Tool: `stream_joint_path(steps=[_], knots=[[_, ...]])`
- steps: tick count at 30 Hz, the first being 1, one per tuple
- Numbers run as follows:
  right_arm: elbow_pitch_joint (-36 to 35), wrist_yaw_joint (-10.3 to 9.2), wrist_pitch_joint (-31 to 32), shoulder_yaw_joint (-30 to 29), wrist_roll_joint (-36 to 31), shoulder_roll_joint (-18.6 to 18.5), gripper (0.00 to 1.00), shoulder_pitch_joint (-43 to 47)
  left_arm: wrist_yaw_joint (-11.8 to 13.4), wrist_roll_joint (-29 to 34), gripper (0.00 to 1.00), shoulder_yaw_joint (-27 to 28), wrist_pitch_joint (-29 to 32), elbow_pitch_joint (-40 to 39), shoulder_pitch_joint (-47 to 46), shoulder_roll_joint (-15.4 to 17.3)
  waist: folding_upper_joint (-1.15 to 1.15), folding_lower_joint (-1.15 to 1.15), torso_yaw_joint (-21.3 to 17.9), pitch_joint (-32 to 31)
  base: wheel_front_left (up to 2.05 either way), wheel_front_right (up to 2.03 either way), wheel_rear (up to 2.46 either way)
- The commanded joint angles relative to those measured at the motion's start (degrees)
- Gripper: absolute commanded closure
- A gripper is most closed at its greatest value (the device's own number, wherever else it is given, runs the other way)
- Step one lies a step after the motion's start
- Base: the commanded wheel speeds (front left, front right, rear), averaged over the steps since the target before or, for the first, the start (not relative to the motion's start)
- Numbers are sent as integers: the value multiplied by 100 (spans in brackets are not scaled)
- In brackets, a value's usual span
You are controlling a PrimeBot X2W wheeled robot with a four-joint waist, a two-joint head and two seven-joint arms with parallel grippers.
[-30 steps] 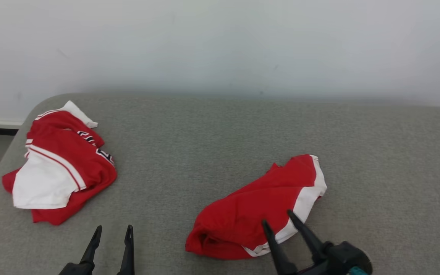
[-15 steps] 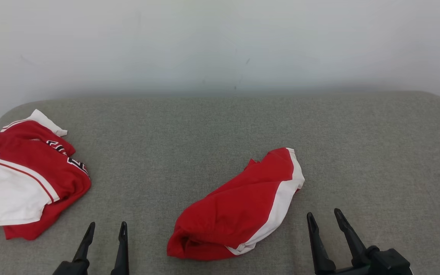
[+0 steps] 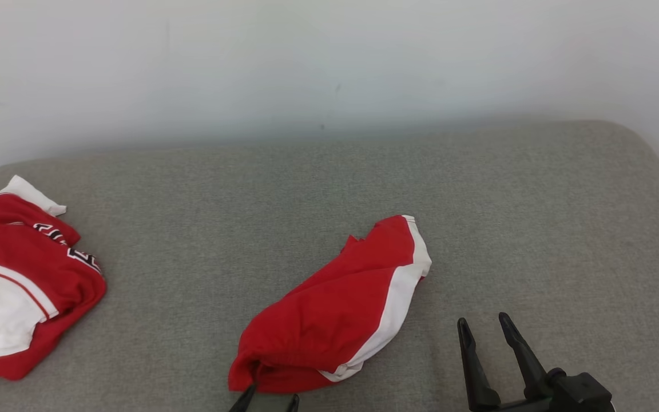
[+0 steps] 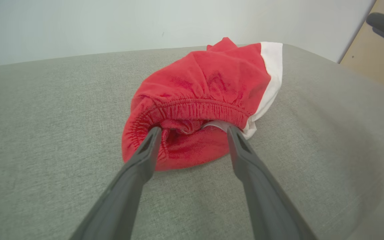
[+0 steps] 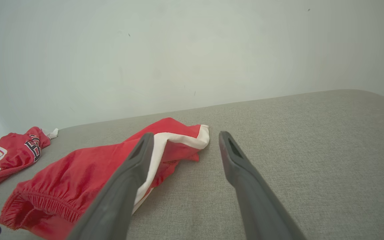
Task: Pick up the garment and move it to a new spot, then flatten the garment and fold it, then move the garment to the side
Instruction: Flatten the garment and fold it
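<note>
The garment (image 3: pixel 341 309), red shorts with a white side stripe, lies crumpled on the grey cushion (image 3: pixel 284 189). Its elastic waistband (image 4: pixel 192 108) faces me. My left gripper (image 4: pixel 193 129) is open, its two fingertips moving in the air just short of the waistband's bunched opening, one on each side. From the head camera, just the tips of that gripper (image 3: pixel 266 399) poke up at the bottom edge, right at the garment's near end. My right gripper (image 3: pixel 484 323) stands open to the right of the garment, above bare cushion, holding nothing. In the right wrist view the garment (image 5: pixel 88 166) lies left of the open fingers.
A second red and white jersey (image 3: pixel 15 286) with dark lettering lies bunched at the cushion's left end. A pale wall (image 3: pixel 329 63) rises behind the cushion. The cushion's rounded right edge (image 3: pixel 658 154) drops to the floor.
The head camera has turned right, shifting the scene left. My right gripper drew back off the garment to its right. My left gripper has come across toward the garment's waistband.
</note>
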Motion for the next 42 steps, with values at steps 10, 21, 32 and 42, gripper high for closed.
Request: stream_joint_path(steps=[10,21,32,42], knots=[[98,-13,-3,165,24,33,0,-281,11,-445,0,-486,-20,593,-488,-182,0,0,-634,292,0,0,0],[104,-13,-3,108,73,35,0,-401,10,-636,0,-703,-20,1110,-1114,-225,0,0,-1061,545,0,0,0],[160,-13,-3,92,93,36,0,-458,10,-485,100,-732,-20,1823,-1509,-216,0,0,-949,550,0,0,0],[173,-13,-3,34,167,34,0,-365,41,-298,0,-571,-20,1160,-1280,-211,0,0,-739,498,0,0,0]])
